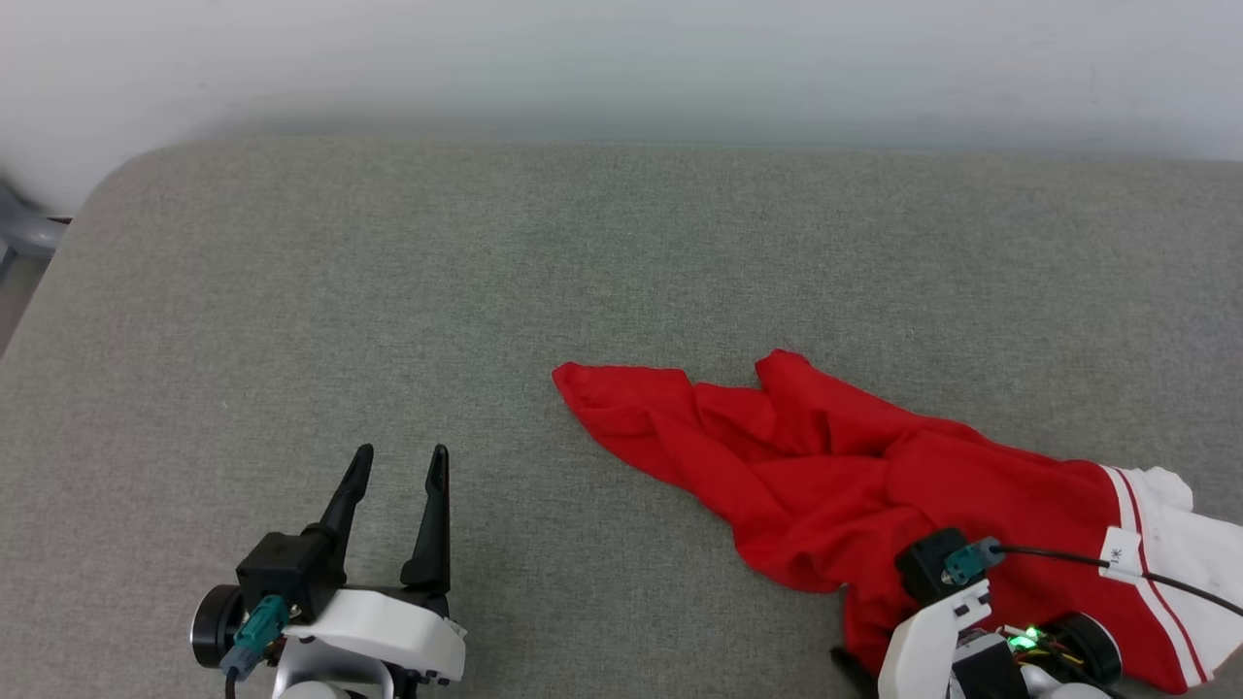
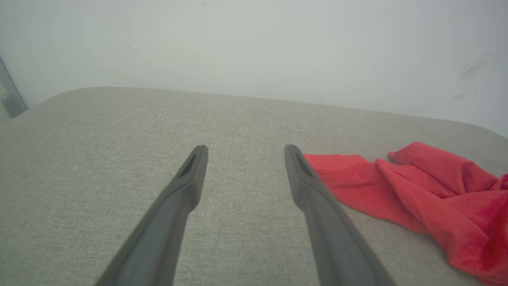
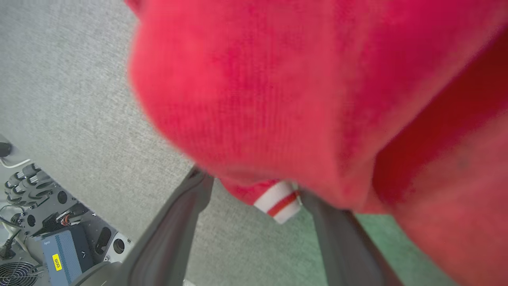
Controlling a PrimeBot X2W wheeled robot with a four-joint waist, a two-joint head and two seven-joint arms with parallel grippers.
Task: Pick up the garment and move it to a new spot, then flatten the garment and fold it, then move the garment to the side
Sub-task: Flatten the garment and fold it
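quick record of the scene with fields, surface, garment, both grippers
surface: grey fabric top
garment: red, crumpled, on the robot's right half, white striped sleeve at far right
left gripper: open, over bare surface, apart from the garment
right gripper: open, fingers either side of a red fold with striped trim

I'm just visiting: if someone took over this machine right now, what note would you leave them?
Left gripper: open, over bare grey cushion, apart from the garment.
Right gripper: open, fingers either side of the garment's near edge, not clamped on it.
Garment: crumpled heap on the cushion's right side, white sleeve at the far right.
Done: nothing visible yet.
Left: grasp, move, flatten, fold, set aside.
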